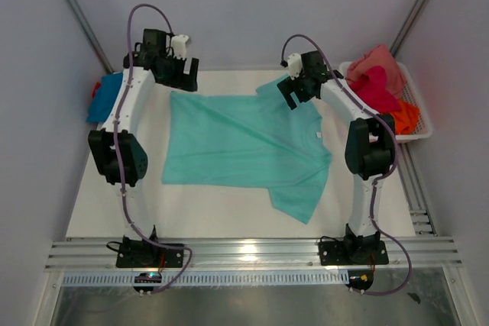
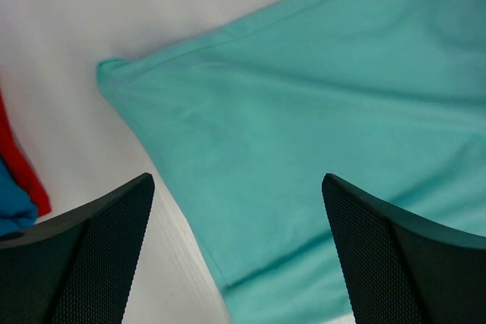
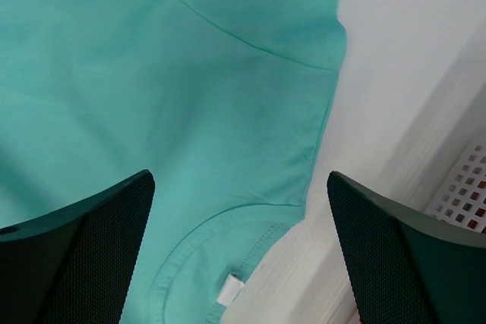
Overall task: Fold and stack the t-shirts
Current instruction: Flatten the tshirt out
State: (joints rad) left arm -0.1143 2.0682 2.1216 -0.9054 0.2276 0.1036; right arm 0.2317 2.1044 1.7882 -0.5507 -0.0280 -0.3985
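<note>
A large mint-teal t-shirt (image 1: 244, 146) lies spread on the white table (image 1: 114, 211), one sleeve pointing to the near right. My left gripper (image 1: 182, 75) hovers open over its far left corner; in the left wrist view (image 2: 237, 180) the teal cloth (image 2: 304, 111) lies below, between the wide-apart fingers (image 2: 99, 256). My right gripper (image 1: 293, 91) hangs open above the far right shoulder; in the right wrist view (image 3: 240, 180) the collar with its white label (image 3: 230, 287) shows underneath. Neither gripper holds cloth.
A white mesh basket (image 1: 419, 116) at the far right holds salmon pink (image 1: 378, 62), magenta (image 1: 378, 89) and orange (image 1: 405, 116) t-shirts. Blue (image 1: 103, 97) and red (image 1: 96, 88) t-shirts lie at the far left table edge. Grey walls close in on the left, right and far sides.
</note>
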